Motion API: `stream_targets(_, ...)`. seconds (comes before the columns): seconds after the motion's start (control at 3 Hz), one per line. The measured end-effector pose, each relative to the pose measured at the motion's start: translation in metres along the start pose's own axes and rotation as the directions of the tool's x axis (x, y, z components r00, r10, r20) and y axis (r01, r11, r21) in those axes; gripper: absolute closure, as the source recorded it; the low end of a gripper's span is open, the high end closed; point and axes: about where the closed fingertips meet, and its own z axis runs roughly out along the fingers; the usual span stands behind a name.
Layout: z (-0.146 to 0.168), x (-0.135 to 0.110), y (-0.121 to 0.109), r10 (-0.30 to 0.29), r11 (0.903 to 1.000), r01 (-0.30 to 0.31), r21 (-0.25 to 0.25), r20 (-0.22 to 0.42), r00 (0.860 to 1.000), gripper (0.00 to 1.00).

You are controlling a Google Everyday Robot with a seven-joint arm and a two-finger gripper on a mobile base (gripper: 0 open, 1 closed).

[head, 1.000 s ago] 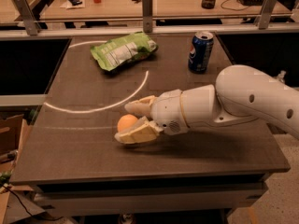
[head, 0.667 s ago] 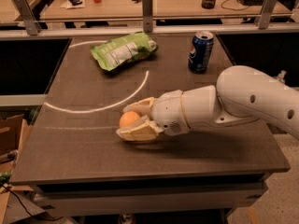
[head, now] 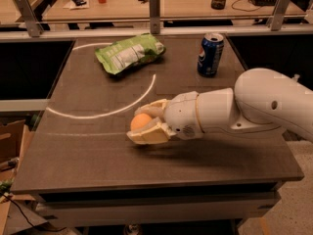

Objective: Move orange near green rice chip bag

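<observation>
The orange (head: pixel 141 121) is a small round fruit between my gripper's two pale fingers, low over the dark table (head: pixel 88 151) at its front middle. My gripper (head: pixel 145 121) reaches in from the right on a white arm and is shut on the orange. The green rice chip bag (head: pixel 129 53) lies flat at the table's back, left of centre, well apart from the orange and beyond a white arc line.
A blue soda can (head: pixel 210 54) stands upright at the back right. A white arc (head: pixel 122 109) is marked on the tabletop. A railing and a desk with clutter stand behind the table. A cardboard box (head: pixel 10 146) sits on the floor at left.
The gripper with the orange has shifted a little to the right and back. The bag and can have not moved.
</observation>
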Motion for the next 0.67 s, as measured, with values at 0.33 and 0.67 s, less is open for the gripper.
stream_targets(0.33, -0.017, 0.002, -0.029, -0.002, 0.9907, 0.007, 0.136, -0.039, 0.999, 1.0)
stream_targets(0.67, -0.042, 0.011, -0.068, 0.014, 0.9437, 0.013, 0.331, -0.077, 0.997, 1.0)
